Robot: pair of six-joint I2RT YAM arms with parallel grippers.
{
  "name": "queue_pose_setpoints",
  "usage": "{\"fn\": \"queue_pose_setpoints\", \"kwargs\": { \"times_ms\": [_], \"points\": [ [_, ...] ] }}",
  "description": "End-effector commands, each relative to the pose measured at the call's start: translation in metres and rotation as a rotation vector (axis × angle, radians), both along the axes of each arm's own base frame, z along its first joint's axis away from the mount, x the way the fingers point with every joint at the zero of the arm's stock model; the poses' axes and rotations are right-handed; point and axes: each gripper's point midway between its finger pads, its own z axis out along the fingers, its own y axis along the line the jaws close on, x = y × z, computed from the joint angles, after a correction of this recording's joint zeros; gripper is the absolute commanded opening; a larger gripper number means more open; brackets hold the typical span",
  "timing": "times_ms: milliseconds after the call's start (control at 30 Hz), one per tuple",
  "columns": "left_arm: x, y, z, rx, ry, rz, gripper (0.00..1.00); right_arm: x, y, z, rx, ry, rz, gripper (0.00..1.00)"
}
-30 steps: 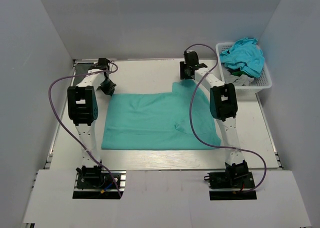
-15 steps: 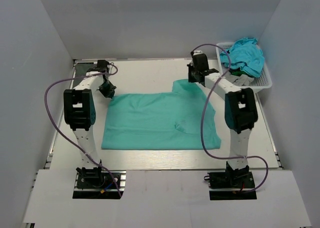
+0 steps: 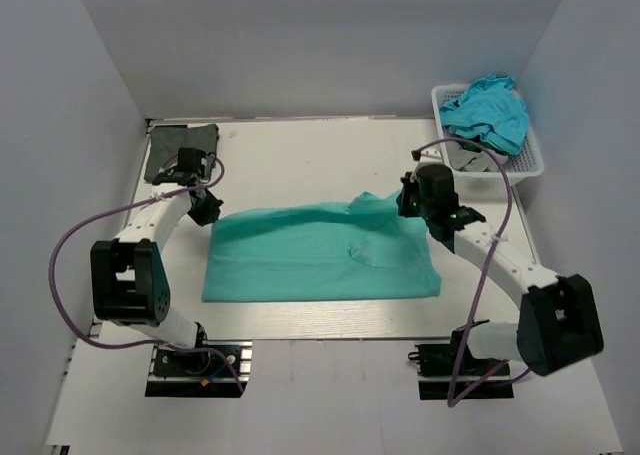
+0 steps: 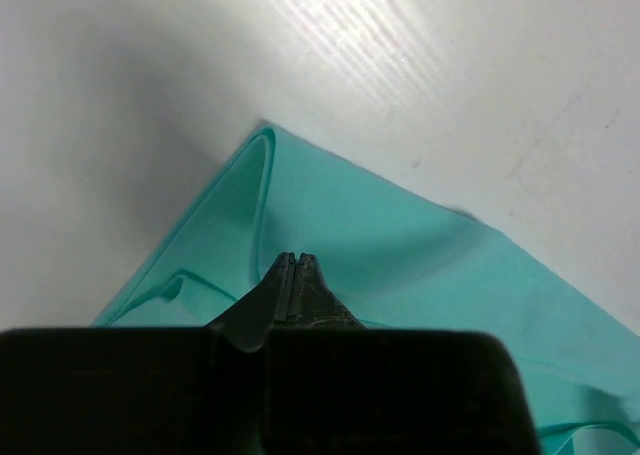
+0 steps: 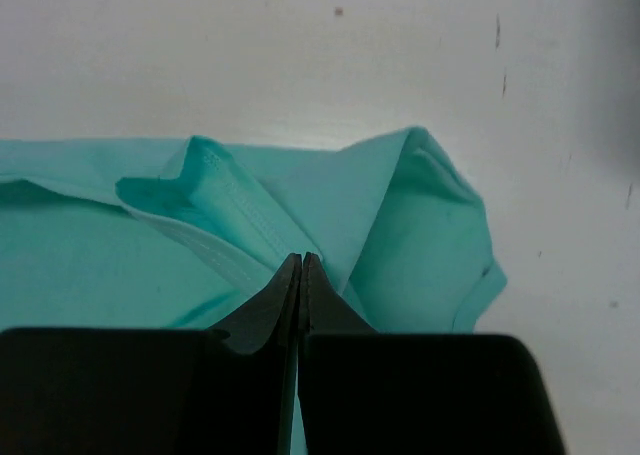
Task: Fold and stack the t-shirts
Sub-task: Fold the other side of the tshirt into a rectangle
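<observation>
— Fingers first: how do the left fingers (image 4: 315, 293) stand?
— Pressed together, pinching the far left corner of the teal t-shirt (image 3: 310, 260), with the cloth ridged up beside the tips.
— And the right fingers (image 5: 280, 310)?
— Also together, clamped on the bunched sleeve at the shirt's far right corner.
— Where does the shirt lie?
— Spread over the middle of the worktop (image 3: 300, 155), its far edge raised and wrinkled between the two arms, its near edge flat.
— Anything else?
— A dark t-shirt (image 3: 180, 147) lies folded at the far left corner of the worktop. At the far right a white basket (image 3: 530, 163) holds a crumpled blue t-shirt (image 3: 488, 110) on top of grey cloth (image 3: 468, 155).
</observation>
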Motion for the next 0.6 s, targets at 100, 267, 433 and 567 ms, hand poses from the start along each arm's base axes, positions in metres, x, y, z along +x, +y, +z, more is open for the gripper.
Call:
{"fn": "queue_pose_setpoints", "kwargs": {
  "times_ms": [100,267,433,567],
  "points": [
    [-0.028,0.011,0.003,0.037,-0.067,0.05,0.0,-0.053,-0.019,0.007,0.07,-0.024,-0.059,0.0],
    [-0.039,0.015,-0.011,0.058,-0.049,0.069,0.0,-0.089,-0.022,-0.012,0.085,0.027,-0.013,0.0],
    [-0.045,0.023,-0.023,0.095,0.002,0.106,0.0,-0.119,-0.015,-0.043,0.134,0.112,0.03,0.0],
    [-0.053,0.023,-0.037,0.079,0.086,0.126,0.05,-0.14,-0.016,-0.065,0.123,0.218,0.041,0.16]
  ]
}}
